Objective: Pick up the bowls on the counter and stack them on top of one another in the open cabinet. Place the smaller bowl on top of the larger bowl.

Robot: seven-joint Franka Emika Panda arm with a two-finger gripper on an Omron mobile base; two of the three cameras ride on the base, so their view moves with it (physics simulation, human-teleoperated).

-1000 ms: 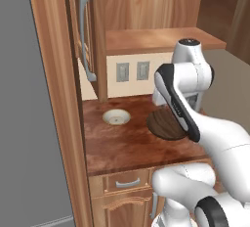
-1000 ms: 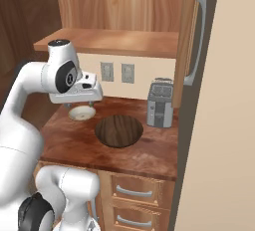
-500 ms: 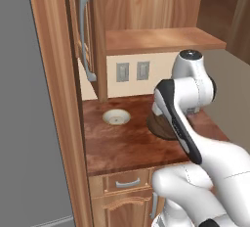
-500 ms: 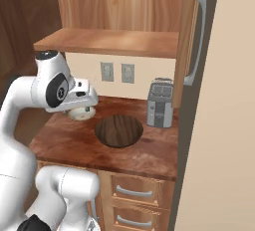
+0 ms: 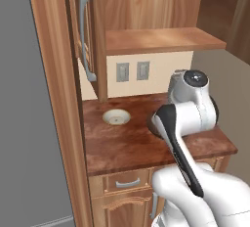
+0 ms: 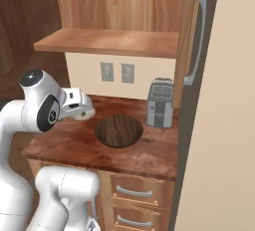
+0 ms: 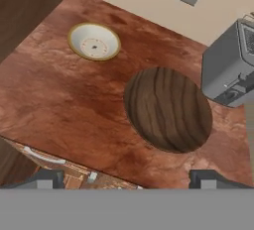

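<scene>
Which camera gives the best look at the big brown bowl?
The hand view: the larger bowl shows whole from above. The right base view shows it whole but flatter; in the left base view the arm covers most of it.

Readable text: none in any view.
Toaster [image 6: 160,102]: plain grey front, no brand or numbers legible.
Wall plates [image 5: 132,71]: blank grey, no markings.
Small bowl [image 7: 94,41]: faint specks at its centre, too small to tell as letters.
Drawers [image 6: 133,193]: no labels.
</scene>
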